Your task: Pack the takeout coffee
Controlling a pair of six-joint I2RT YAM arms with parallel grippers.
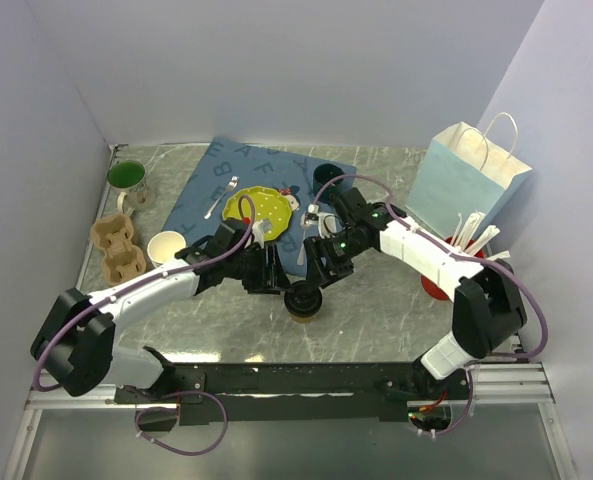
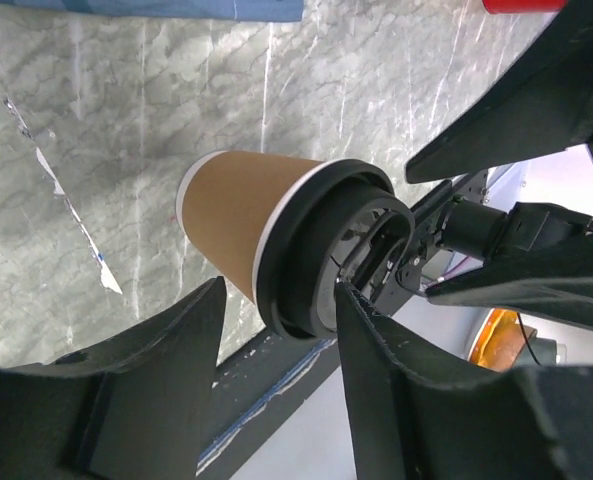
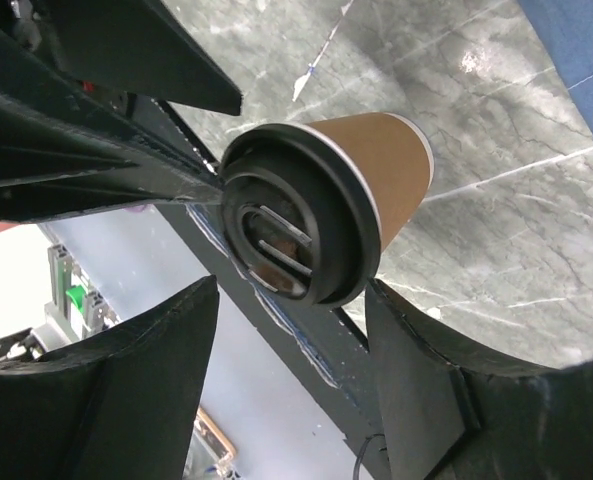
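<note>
The takeout coffee [image 1: 304,300], a brown paper cup [image 2: 231,220] with a black lid [image 2: 321,250], stands on the marble table between the two arms. My left gripper [image 1: 279,279] is at its left with its jaws apart. In the left wrist view [image 2: 278,300] one fingertip [image 2: 348,300] touches the lid's face, and the other fingertip [image 2: 211,295] is clear of the cup. My right gripper [image 1: 322,274] reaches in from the right, also open. In the right wrist view [image 3: 291,300] the lid [image 3: 296,230] sits just beyond its fingertips, with one finger [image 3: 381,305] close to the rim.
A light blue paper bag [image 1: 471,185] stands at the back right, with a red bowl [image 1: 438,285] of utensils beside it. On the blue cloth [image 1: 221,170] lies a yellow plate [image 1: 259,208]. At the left are a green mug [image 1: 128,180], a cardboard carrier [image 1: 116,248] and a white cup [image 1: 166,245].
</note>
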